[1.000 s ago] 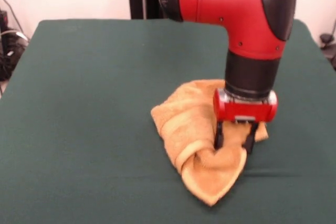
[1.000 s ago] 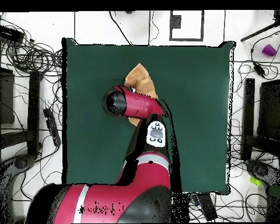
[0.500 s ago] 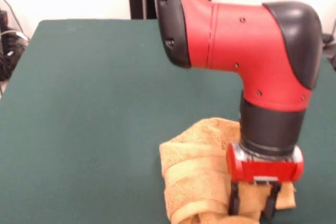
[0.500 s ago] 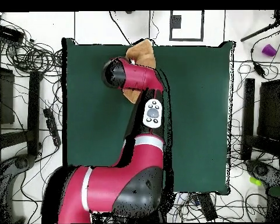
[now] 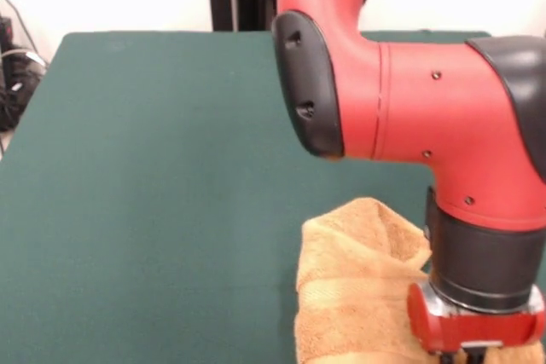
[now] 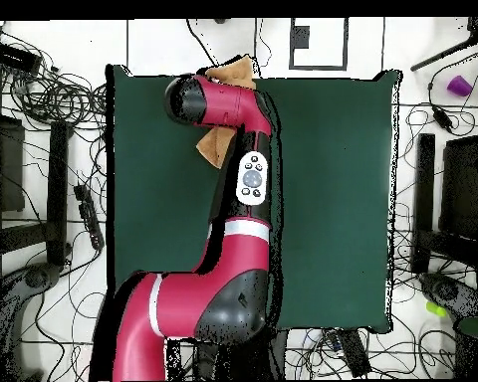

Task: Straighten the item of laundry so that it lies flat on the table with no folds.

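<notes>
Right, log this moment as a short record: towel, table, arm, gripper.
towel: orange-tan towel, bunched and folded, not flat
towel place: at the table's edge farthest from the robot's base, part of it past the edge in the overhead view
table: green table
arm: red arm stretched over the towel
gripper: gripper low at the towel; tips out of sight

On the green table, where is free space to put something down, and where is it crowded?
The table is bare on the whole side right of the arm in the overhead view, and in the strip left of it. Crowded: the far edge from the base, where the bunched towel lies under the gripper.
</notes>
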`<state>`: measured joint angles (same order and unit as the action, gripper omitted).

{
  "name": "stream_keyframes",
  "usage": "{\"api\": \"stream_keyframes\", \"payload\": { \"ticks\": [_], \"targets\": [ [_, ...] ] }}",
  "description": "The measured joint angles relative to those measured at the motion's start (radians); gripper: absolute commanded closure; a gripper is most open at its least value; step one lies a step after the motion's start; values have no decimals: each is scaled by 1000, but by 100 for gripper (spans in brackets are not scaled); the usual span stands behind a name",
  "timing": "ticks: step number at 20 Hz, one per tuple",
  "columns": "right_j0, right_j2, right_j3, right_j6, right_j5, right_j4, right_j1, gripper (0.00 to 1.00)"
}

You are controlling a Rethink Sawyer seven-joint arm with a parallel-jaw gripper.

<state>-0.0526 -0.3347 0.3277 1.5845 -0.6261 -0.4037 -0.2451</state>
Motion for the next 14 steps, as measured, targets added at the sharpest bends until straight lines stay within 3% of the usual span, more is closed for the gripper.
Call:
{"api": "stream_keyframes", "payload": {
  "ticks": [1, 2, 5, 8, 9, 11, 12, 14],
  "targets": [
    [1, -32, -35, 1, -6, -40, -26, 100],
    [6, -118, -100, 1, -11, -147, -80, 100],
    [19, -238, -156, 1, -12, -297, -134, 100],
    [64, -512, -230, 1, -13, -638, -217, 100],
    [94, -660, -255, 1, -12, -820, -246, 100],
    [122, -792, -273, 1, -13, -987, -264, 100],
    [149, -925, -287, 1, -13, -1153, -276, 100],
    [175, -1056, -296, 1, -18, -1314, -281, 100]
  ]
}}
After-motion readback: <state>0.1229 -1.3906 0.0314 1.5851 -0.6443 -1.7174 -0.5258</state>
